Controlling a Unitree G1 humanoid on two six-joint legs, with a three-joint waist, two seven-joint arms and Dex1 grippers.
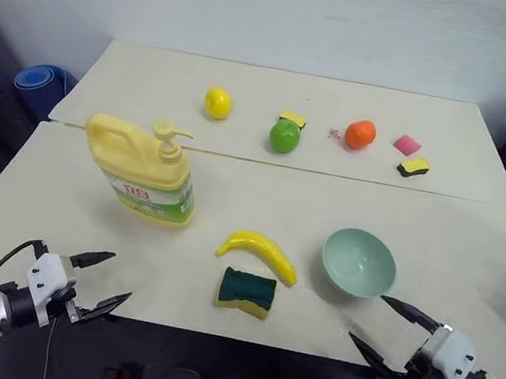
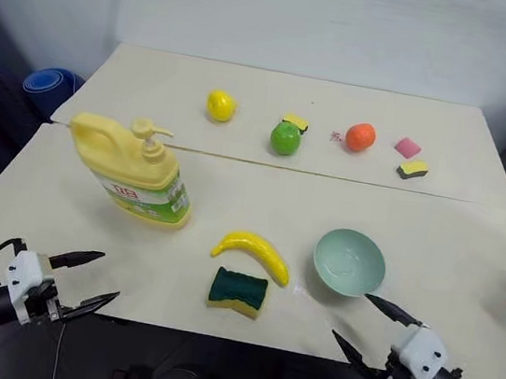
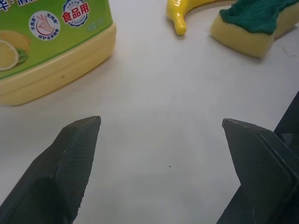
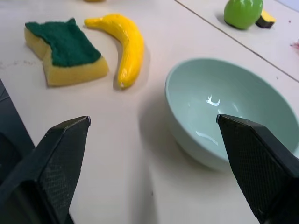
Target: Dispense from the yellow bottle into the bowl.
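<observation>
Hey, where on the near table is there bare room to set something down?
Bare room lies left of the yellow bottle, between it and the banana, and right of the bowl. It is crowded in the middle, where the banana, the sponge and the bowl sit close together.

A bare test room, lab-like: 2 plain cream tables (image 1: 471, 248) pushed together against a blank white wall (image 1: 305, 18), toy fruit laid out.
</observation>
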